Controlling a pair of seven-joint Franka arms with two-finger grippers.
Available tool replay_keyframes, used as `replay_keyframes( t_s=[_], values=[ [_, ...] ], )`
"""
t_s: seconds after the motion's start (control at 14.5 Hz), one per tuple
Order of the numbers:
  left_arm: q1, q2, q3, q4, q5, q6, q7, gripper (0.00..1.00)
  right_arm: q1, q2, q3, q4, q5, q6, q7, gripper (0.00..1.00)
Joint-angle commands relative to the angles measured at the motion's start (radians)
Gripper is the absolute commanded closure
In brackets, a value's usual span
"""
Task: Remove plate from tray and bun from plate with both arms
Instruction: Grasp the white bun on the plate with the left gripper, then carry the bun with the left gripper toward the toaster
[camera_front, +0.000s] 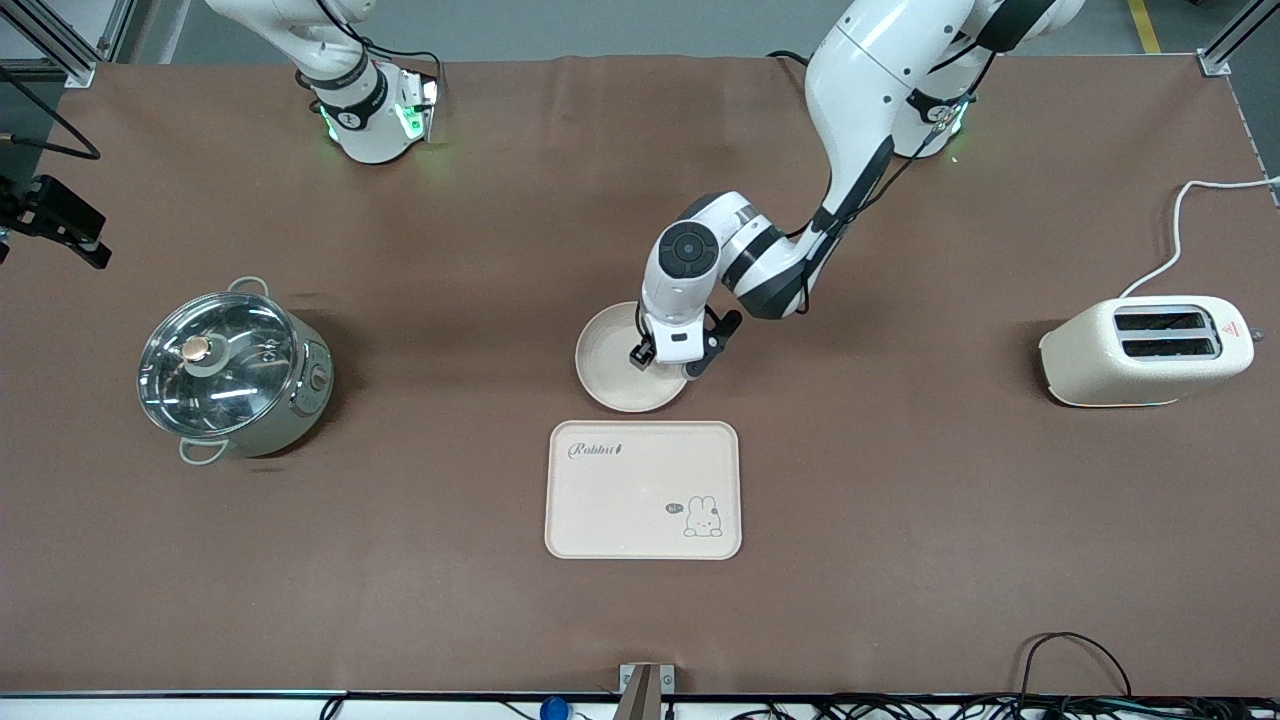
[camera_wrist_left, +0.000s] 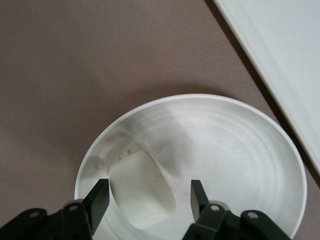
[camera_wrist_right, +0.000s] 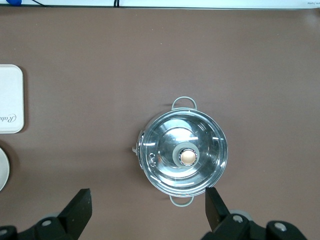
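1. Bun (camera_wrist_left: 142, 190) lies in the plate (camera_front: 610, 360), between the two fingers of the left claw (camera_wrist_left: 149, 200); the fingers stand apart on either side of it, and contact cannot be told.
2. Left claw (camera_front: 668, 362) is down over the plate, at the edge toward the left arm's end of the worktop (camera_front: 900, 520).
3. Plate sits directly on the brown worktop, off the tray (camera_front: 643, 489), at the tray's 12 o'clock in the front view, their edges nearly meeting.
4. Tray lies flat and bare, nearer to the front camera than the plate, showing its "Rabbit" script and bunny drawing.
5. Toaster (camera_front: 1147, 350) stands at the plate's 3 o'clock, well apart, toward the left arm's end of the worktop.
6. Pot (camera_front: 233, 369) with a glass lid stands at the plate's 9 o'clock, well apart, toward the right arm's end.
7. Right claw (camera_wrist_right: 147, 207) waits high over the worktop, fingers spread wide, looking down on the pot (camera_wrist_right: 182, 157); a tray corner (camera_wrist_right: 11, 99) and the plate's rim (camera_wrist_right: 3, 169) show at that view's edge.
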Motion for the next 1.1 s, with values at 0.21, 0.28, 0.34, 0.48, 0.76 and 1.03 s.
replay_keyframes(
  t_s=[0.21, 0.28, 0.34, 0.48, 0.76, 1.03],
  values=[
    [-0.002, 0.031, 0.001, 0.021, 0.024, 0.012, -0.023, 0.58, -0.016, 0.001, 0.01, 0.005, -0.019, -0.033, -0.004, 0.0],
    [-0.002, 0.031, 0.001, 0.023, 0.024, 0.012, -0.023, 0.67, -0.016, 0.001, 0.012, 0.005, -0.019, -0.034, -0.004, 0.0],
    [-0.002, 0.03, 0.001, 0.023, 0.024, 0.012, -0.023, 0.74, -0.016, 0.002, 0.012, 0.004, -0.019, -0.034, -0.004, 0.0],
    [0.0, 0.022, 0.001, 0.024, 0.024, 0.011, -0.023, 0.8, -0.016, 0.002, 0.01, 0.004, -0.019, -0.034, -0.004, 0.0],
    [0.023, -0.069, 0.006, 0.023, 0.024, -0.017, -0.023, 0.93, -0.021, 0.005, 0.01, 0.004, -0.019, -0.023, -0.002, 0.0],
    [0.136, -0.203, 0.013, 0.024, 0.025, -0.219, 0.091, 0.92, -0.042, 0.016, 0.013, 0.007, -0.005, -0.022, -0.002, 0.0]
  ],
)
